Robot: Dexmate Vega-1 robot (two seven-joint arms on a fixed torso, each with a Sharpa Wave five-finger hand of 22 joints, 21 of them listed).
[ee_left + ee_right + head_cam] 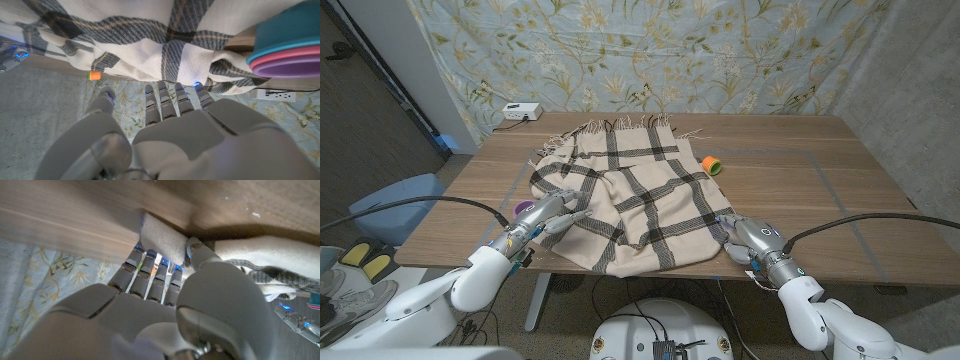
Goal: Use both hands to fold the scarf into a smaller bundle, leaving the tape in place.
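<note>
A cream scarf (625,195) with black checks lies spread over the table's middle, its fringe at the far edge. The small orange and green tape roll (712,164) stands just past the scarf's far right corner, and shows tiny in the left wrist view as the tape roll (94,75). My left hand (552,215) reaches onto the scarf's left edge with its fingers (172,100) stretched out and apart, holding nothing. My right hand (745,238) is at the near right corner, where the thumb and fingers (155,267) pinch the scarf's corner (161,239).
A stack of teal, pink and purple bowls (287,47) sits close to my left hand, seen as a purple rim (523,207) in the head view. A white box (520,111) lies at the table's far left corner. Blue tape lines (825,180) mark the wooden table (840,210).
</note>
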